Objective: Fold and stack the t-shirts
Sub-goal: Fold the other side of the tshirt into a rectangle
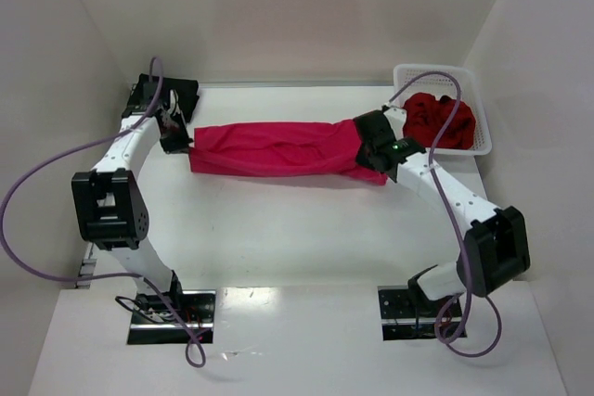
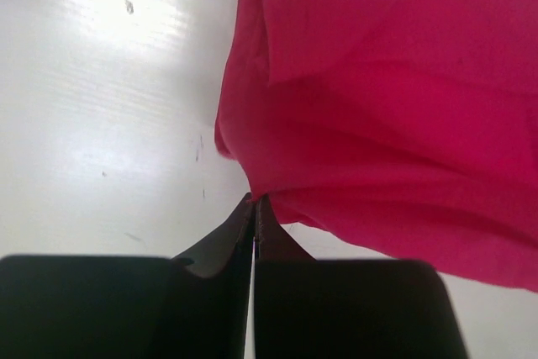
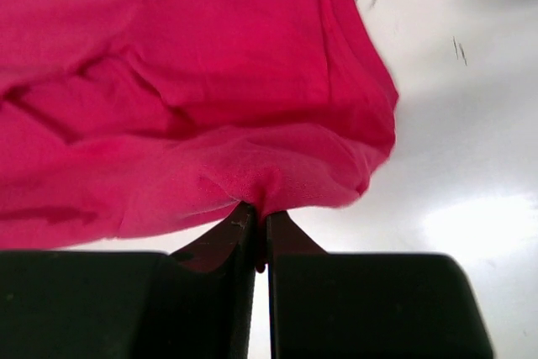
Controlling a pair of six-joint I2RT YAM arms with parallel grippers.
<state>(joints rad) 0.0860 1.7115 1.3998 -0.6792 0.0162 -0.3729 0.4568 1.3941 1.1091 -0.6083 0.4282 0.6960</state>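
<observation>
Arms (image 1: 111, 206) reach forward; left pincer (image 2: 254, 208) and right pincer (image 3: 259, 214) pinch pink t-shirt (image 1: 278, 147) (stretched between).

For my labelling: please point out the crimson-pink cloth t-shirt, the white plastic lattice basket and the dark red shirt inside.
Crimson-pink cloth t-shirt (image 1: 278, 147): top external view, its middle.
White plastic lattice basket (image 1: 427, 70): top external view, far rim.
Dark red shirt (image 1: 429, 116): top external view, centre.

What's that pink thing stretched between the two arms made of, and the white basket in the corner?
The pink t-shirt looks like soft, matte knit cloth, probably cotton jersey. It sags and creases into loose folds, with no shine. The basket seems to be moulded white plastic with a slight gloss. Its lattice walls stand stiff and even.
</observation>
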